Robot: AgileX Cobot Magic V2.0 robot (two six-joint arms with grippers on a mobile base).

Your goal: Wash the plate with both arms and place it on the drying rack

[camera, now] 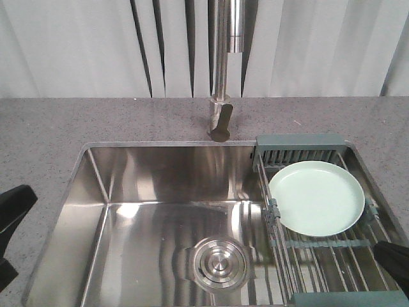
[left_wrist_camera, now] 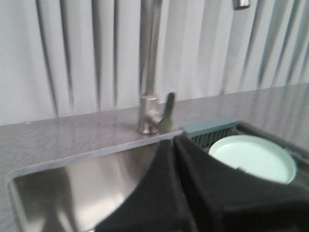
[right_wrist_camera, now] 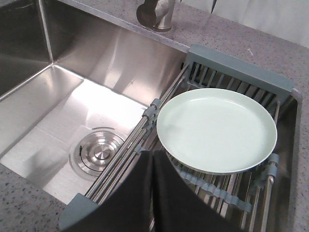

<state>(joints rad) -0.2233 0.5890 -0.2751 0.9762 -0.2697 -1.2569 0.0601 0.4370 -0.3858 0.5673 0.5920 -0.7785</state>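
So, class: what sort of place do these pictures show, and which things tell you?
Probably a kitchen sink area: a steel sink basin with a tap, set in a grey speckled countertop, and a plate on a drying rack.

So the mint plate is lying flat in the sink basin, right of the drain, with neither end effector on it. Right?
Not quite. The plate lies flat on the drying rack, not in the sink basin; the right wrist view shows it resting on the wires. Neither end effector touches it.
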